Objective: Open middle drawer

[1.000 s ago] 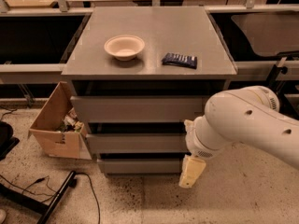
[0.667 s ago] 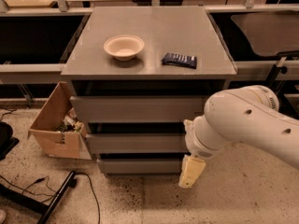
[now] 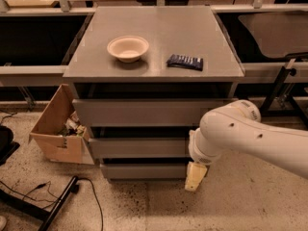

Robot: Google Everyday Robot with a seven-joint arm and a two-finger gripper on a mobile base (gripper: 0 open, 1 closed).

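— What sits nearest?

— The white arm, coming in from the right edge and bending down toward the front of the grey bench. Its gripper hangs from the wrist as a cream-coloured piece pointing at the floor.

— Is it open or closed?

— It is open, though only that one cream piece shows below the wrist.

— Where is the gripper against the drawers?

— It is low, in front of the right end of the bottom drawer. The wrist above it covers the right end of the middle drawer. I cannot tell whether anything is touching a drawer front.

— And the middle drawer itself?

— It is the second of three flat grey fronts stacked under the bench top, below the top drawer and above the bottom one. It appears closed, with a dark gap along its upper edge.

— Anything beside the bench?

— On the left a cardboard box stands open on the floor, just beside the drawers, with some small clutter inside. A black cable trails over the speckled floor in front of it.

— And on top?

— Farther back a pale bowl stands upright left of centre. A dark packet lies flat to its right, near but apart from it.
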